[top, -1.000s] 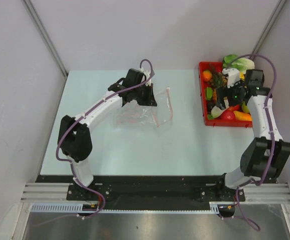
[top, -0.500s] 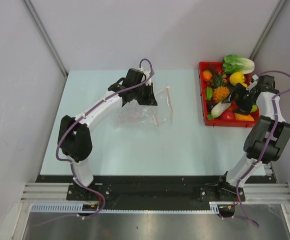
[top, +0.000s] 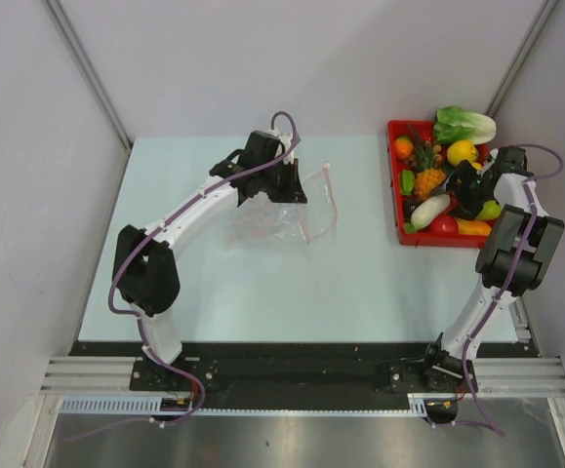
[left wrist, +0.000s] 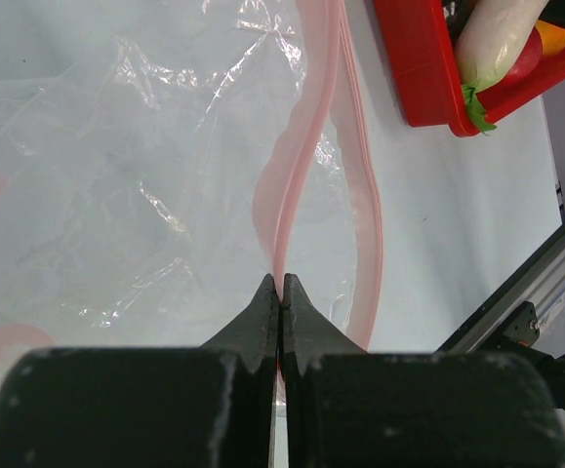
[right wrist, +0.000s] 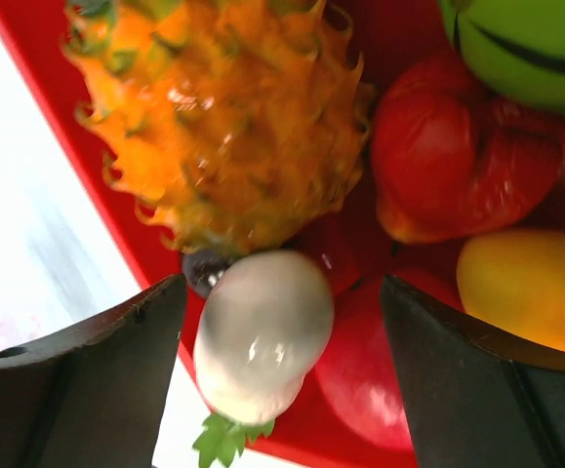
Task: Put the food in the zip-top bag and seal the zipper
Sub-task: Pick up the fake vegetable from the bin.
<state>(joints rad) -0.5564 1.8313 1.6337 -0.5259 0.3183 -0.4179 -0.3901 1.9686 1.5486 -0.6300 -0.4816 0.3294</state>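
Grey walls on three sides; pale desk [top: 262,292] between them, both arms rooted at its 6 o'clock edge.

- Zip-top bag [top: 267,224]: clear, crinkled, lying flat near the desk's middle, a little toward 11 o'clock. Nothing inside that I can make out. Its mouth faces 3 o'clock, the two lips parted in a slack loop.
- Zipper [left wrist: 297,185]: pink strip. One lip is pinched by the left claw [left wrist: 280,292], jaws pressed together on it; the other lip bows away.
- Food [top: 448,185]: all heaped in the red tray [top: 396,195] at the desk's 2 o'clock corner, well apart from the bag. It includes a white radish [right wrist: 262,331], a spiky orange pineapple [right wrist: 223,127], and a lettuce [top: 465,125] overhanging the tray's 12 o'clock rim.
- Right claw [right wrist: 282,336]: spread wide, holding nothing, hanging over the tray with the radish between its fingers.

Step in hand, as I judge it: the first pick, with the bag mouth held ready. The next move calls for lowering, closing across the radish's narrow width, lifting clear, then carrying it toward 9 o'clock.

In the way: the pineapple touching the radish, crowded neighbours, the tray wall, and a slack mouth that may need widening.
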